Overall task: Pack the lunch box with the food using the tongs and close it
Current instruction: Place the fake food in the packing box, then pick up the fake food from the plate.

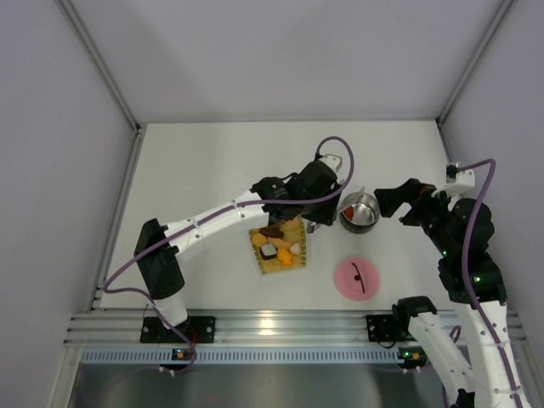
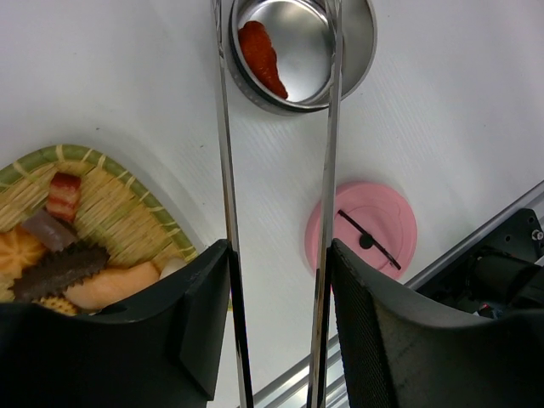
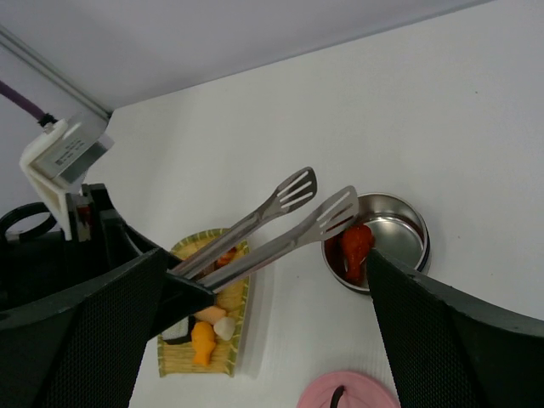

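left jaws hold shiny tongs [image 2: 224,170] | right jaws wide | slotted tips show only from right wrist

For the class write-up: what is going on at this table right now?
The left gripper holds the tongs, their tips apart over the lunch box, where one red piece lies. The other food sits on the yellow tray. The pink lid lies on the table. The right gripper hangs open nearby, holding nothing.
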`<action>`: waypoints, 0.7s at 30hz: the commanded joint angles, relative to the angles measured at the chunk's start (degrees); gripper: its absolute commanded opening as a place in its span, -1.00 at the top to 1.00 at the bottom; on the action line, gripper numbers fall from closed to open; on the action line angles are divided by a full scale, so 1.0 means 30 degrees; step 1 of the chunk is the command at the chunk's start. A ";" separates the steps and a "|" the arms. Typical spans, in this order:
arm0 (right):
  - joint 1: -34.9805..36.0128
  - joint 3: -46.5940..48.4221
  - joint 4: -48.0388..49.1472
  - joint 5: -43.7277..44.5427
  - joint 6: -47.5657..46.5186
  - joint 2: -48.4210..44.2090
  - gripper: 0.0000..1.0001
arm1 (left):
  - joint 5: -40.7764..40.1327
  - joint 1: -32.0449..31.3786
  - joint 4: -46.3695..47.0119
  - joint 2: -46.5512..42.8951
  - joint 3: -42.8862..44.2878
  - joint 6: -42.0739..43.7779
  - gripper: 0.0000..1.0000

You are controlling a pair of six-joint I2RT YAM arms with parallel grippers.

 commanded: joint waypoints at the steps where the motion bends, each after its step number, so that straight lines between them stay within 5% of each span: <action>1: -0.0204 0.0651 -0.0364 0.0150 -0.0149 -0.0168 -0.99 | -0.1566 -0.0064 0.0304 -0.3054 -0.0825 -0.0123 -0.07; 11: -0.0233 0.0124 0.0279 -0.0260 0.0202 -0.0080 -0.99 | -0.4760 -0.0064 -0.1424 -0.9029 -0.7415 -0.2609 -0.08; 21: -0.0233 -0.0023 0.0749 -0.0847 0.0525 0.0359 -0.99 | -0.5434 -0.0064 -0.1601 -1.0618 -1.1052 -0.3756 -0.08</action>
